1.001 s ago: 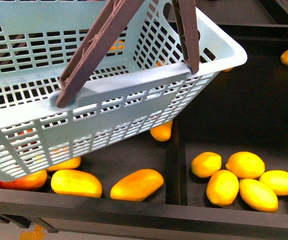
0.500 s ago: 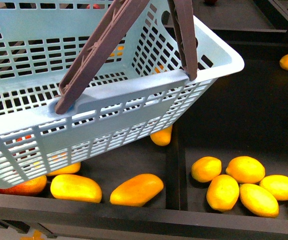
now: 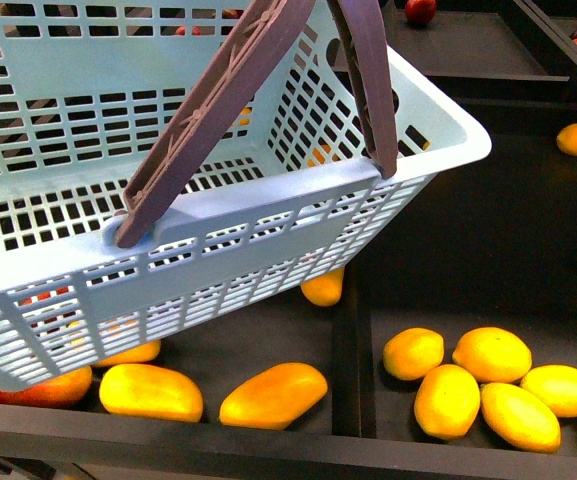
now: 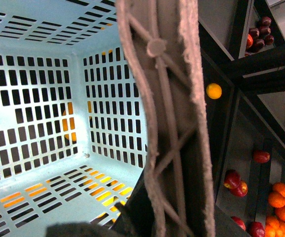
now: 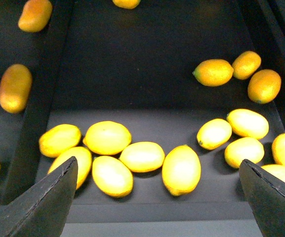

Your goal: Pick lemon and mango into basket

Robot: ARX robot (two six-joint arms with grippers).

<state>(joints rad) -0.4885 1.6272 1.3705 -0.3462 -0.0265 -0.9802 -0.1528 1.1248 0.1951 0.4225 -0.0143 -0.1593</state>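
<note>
Right end effector (image 5: 157, 163), fingers (image 5: 48, 197) wide apart, hangs over the compartment (image 3: 488, 240) right of the basket (image 3: 268, 200). There a lemon (image 5: 181, 169) lies between the fingers, its long axis crosswise to their closing line. The mango (image 3: 273, 395) lies below the basket's near wall; the left end effector is clamped on the basket's handle.

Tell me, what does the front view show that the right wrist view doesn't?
Only the front view shows the basket, hanging tilted by its brown handles. Only the right wrist view shows the open jaws at its lower corners and further lemons along the bin. Both show the lemon cluster and, across a divider, mangoes.
</note>
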